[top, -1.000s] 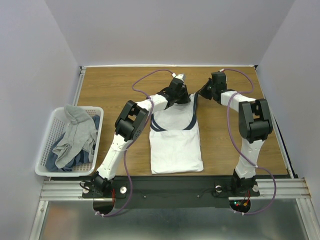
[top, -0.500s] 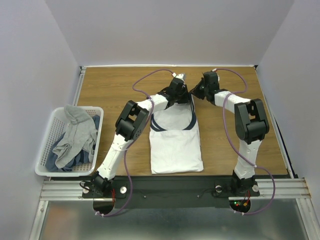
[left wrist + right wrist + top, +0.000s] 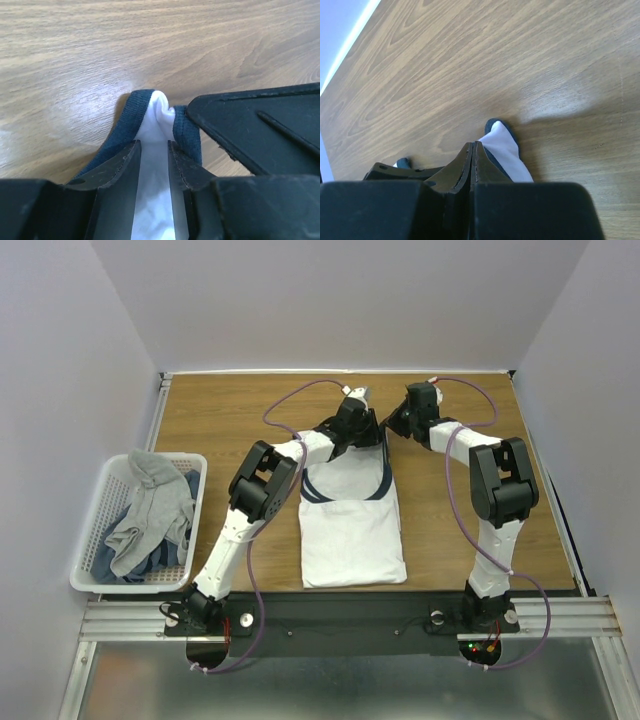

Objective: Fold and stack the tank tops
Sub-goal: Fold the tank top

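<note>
Top view: you have the white tank top lying flat in the middle of the table, straps toward the far edge. Grey tops sit heaped in the basket at the left.

Left wrist: your left fingers stand apart, with a navy-edged strap lying between them on the wood.

Right wrist: your right fingers are pressed together, and the same strap ends just beside them.

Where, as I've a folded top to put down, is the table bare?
Bare wood: between the basket and the left arm, and between the right arm and the table's right edge. Crowded far centre, where both arms reach the tank top.
</note>
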### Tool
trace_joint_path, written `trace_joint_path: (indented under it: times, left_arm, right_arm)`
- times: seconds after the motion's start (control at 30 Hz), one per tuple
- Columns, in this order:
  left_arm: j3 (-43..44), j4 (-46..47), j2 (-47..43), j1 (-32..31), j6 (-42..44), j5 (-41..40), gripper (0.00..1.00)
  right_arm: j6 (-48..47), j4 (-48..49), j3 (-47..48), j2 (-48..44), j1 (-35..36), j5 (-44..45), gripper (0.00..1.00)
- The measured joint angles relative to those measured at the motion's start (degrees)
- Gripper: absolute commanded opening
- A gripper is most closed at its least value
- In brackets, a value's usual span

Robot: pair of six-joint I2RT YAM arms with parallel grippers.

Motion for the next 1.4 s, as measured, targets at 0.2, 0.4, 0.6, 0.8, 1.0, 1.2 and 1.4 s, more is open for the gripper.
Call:
trace_joint_path:
  times: [0.2,0.4,0.6,0.8,1.0,1.2,1.4]
  left_arm:
    - [-4.7,2.3,-3.0,0.9,-0.7,-0.2,0.40]
    - [-6.8,5.8,-5.2,2.2,-1.0,0.6,0.39]
    - [-10.0,7.7,-8.2,3.9,-2.5,0.2,0.36]
    - [-17.3,8.2,-13.8,6.1,-4.9,-2.6,0.35]
    - [-21.6,7.3,-19.4,7.3,-5.5,-5.5,0.35]
    - [-26.1,7.3,-24.5,7.3,-6.0,-6.7,0.35]
    - [-29.0,7.1,-26.0,7.3,-6.1,-7.0,0.34]
  right_arm:
    - [0.0,0.0,0.0,0.0,0.0,0.2,0.00]
    - [0.0,0.0,0.0,0.0,0.0,0.7,0.00]
    - [0.0,0.0,0.0,0.0,0.0,0.9,0.00]
    - [0.2,0.0,0.0,0.1,0.0,0.9,0.00]
    - [0.5,0.0,2.2,2.2,0.4,0.9,0.00]
    - [0.7,0.0,2.9,4.6,1.7,2.4,0.00]
    - [0.8,0.0,2.9,5.2,3.1,5.0,0.04]
